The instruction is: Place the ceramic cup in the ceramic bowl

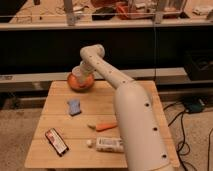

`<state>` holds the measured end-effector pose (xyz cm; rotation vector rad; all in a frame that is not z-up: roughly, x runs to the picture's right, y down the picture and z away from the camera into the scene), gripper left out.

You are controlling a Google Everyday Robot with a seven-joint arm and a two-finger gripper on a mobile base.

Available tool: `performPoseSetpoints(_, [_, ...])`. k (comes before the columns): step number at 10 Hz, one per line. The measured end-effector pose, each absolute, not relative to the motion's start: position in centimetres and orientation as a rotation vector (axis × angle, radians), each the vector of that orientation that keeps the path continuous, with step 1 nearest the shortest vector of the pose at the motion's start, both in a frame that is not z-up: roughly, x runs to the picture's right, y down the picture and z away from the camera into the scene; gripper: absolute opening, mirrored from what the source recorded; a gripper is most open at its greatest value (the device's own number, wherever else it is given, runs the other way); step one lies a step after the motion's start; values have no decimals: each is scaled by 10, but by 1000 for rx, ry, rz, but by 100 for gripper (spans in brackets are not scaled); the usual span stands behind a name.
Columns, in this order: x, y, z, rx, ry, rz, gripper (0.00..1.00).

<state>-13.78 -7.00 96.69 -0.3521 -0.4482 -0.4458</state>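
Observation:
The orange ceramic bowl stands at the far edge of the wooden table, left of centre. My gripper reaches down from the white arm and sits right over the bowl, at its rim or just inside it. A small pale shape at the gripper's end could be the ceramic cup. It blends with the gripper, so I cannot make it out as a separate thing. No other cup stands on the table.
A blue block lies in front of the bowl. An orange carrot, a white bottle with a white cap, and a dark red packet lie nearer the front. My arm's thick lower part covers the table's right side.

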Motion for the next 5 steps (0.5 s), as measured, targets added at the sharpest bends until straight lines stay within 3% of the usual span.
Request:
performPoseSetpoints(3, [-137, -66, 966, -356, -467, -440, 72])
performPoseSetpoints(5, [-138, -65, 963, -352, -490, -435, 80])
